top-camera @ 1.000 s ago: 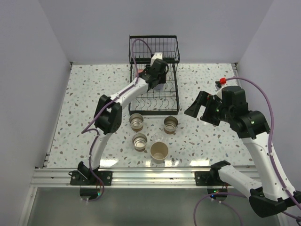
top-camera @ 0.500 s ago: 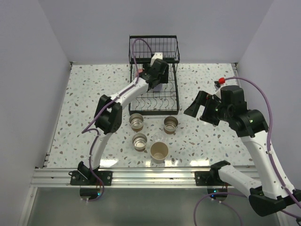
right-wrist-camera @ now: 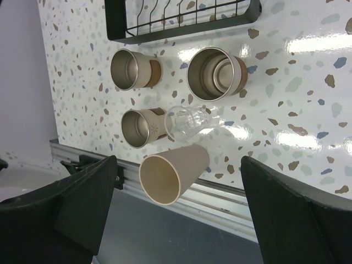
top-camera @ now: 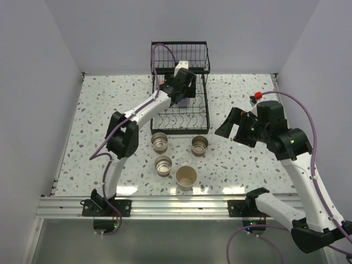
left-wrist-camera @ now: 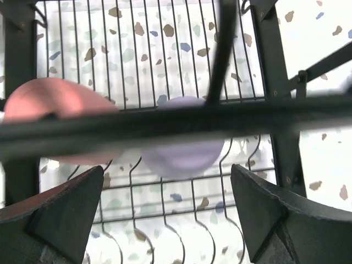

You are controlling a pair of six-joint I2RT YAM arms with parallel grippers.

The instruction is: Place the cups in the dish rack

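The black wire dish rack (top-camera: 180,118) stands at the table's back centre. My left gripper (top-camera: 184,94) hovers over it, open and empty. In the left wrist view (left-wrist-camera: 168,168) a lavender cup (left-wrist-camera: 184,157) and a coral-pink cup (left-wrist-camera: 55,102) lie in the rack (left-wrist-camera: 165,44) below the jaws, partly behind a blurred bar. My right gripper (top-camera: 230,127) is open and empty, held above the table right of the loose cups. Its wrist view (right-wrist-camera: 179,160) shows three silver cups (right-wrist-camera: 132,69) (right-wrist-camera: 214,74) (right-wrist-camera: 140,127), a clear cup (right-wrist-camera: 192,121) and a beige cup (right-wrist-camera: 173,171).
The loose cups stand in a cluster in front of the rack (right-wrist-camera: 181,27), the beige one (top-camera: 186,177) nearest the aluminium rail (top-camera: 165,204) at the table's front edge. Grey walls close in the left, back and right sides.
My left gripper has risen slightly and opened wider over the rack and its arm has bent a little more. The right arm has barely moved. The cups have not moved.
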